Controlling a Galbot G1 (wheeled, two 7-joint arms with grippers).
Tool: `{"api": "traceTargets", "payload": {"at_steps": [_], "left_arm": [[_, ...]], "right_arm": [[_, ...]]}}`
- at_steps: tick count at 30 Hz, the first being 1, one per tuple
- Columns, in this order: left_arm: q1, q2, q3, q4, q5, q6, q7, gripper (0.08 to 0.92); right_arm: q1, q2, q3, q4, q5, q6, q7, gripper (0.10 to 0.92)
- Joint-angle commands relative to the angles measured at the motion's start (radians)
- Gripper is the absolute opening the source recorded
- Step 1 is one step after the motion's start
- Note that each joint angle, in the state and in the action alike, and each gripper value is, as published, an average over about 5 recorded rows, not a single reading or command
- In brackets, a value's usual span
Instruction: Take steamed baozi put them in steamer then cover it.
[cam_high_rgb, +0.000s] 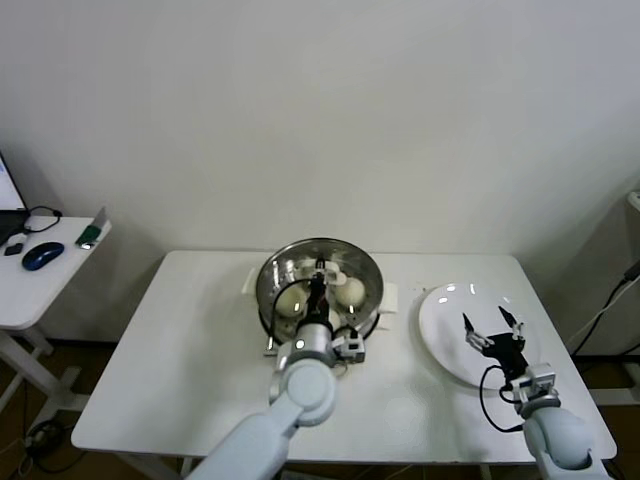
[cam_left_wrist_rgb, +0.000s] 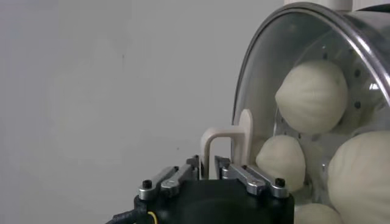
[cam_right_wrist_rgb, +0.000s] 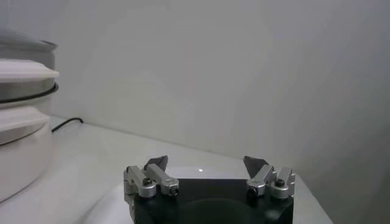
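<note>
left arm, nearest the head camera, reaches up the middle of the white desk (cam_high_rgb: 170, 380) to the steamer. left pincer (cam_left_wrist_rgb: 208, 175) sits over the cover's cream handle (cam_left_wrist_rgb: 228, 143), fingers (cam_left_wrist_rgb: 253, 178) close on either side of it; whether they clamp it or stand just off it cannot be told.

cover (cam_high_rgb: 318, 272): clear glass lid with metal rim, seated on the steamer (cam_high_rgb: 368, 312), handle at its centre.

steamer: shiny round pot with white base and side handles, at the middle of the desk towards the wall.

steamed baozi (cam_left_wrist_rgb: 312, 96): cream-white buns inside the steamer under the glass. 4 show in the left wrist view, 2 of them only partly; 2 show plainly in the head view, either side of the handle.

right pincer (cam_high_rgb: 492, 330): fingers (cam_right_wrist_rgb: 157, 165) spread wide apart, holding nothing, hovering over the white plate (cam_high_rgb: 445, 345).

white plate: flat, round, on the right part of the desk, well apart from the steamer.

side table (cam_high_rgb: 40, 285): to the left of the desk, carrying a blue mouse (cam_high_rgb: 42, 256) and cables.
</note>
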Motion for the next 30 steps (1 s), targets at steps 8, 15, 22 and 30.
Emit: {"api": "traceTargets", "payload": {"at_steps": [8, 15, 22, 30], "left_arm": [[0.06, 0.073, -0.009, -0.18, -0.058, 0.05, -0.004, 0.48], [0.157, 0.126, -0.06, -0.312, -0.111, 0.049, -0.024, 0.68], [0.305, 0.177, -0.194, -0.41, -0.235, -0.052, -0.173, 0.817], [0.445, 0.212, -0.58, -0.385, -0.95, -0.589, -0.547, 0.823]], "right_arm": [[0.002, 0.001, 0.005, 0.009, 0.037, -0.06, 0.011, 0.823], [0.003, -0.003, 0.002, 0.006, 0.031, -0.06, 0.01, 0.823], [0.009, -0.009, -0.003, 0.008, 0.023, -0.058, 0.004, 0.823], [-0.002, -0.017, -0.011, 0.026, -0.002, -0.056, -0.02, 0.823]]}}
